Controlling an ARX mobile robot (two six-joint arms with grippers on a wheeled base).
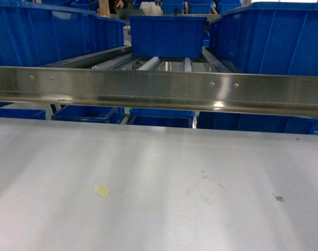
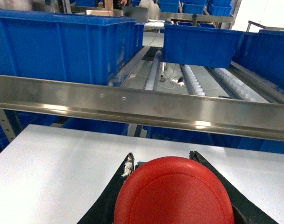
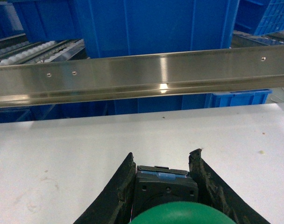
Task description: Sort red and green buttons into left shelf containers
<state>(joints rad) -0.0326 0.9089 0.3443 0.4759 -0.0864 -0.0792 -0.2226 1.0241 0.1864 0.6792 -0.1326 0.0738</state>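
my left end effector (image 2: 163, 161) grips the red mushroom-capped push-button (image 2: 173, 192); my right end effector (image 3: 163, 161) grips the green-capped push-button (image 3: 172, 196), both over the white table (image 1: 148, 172).

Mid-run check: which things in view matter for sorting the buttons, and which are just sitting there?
Job items:
- red button, held in the left gripper
- green button, held in the right gripper
- large blue bin on the left shelf

Just there:
- steel rail
- middle blue bin on the rollers
- yellowish scrap on the table
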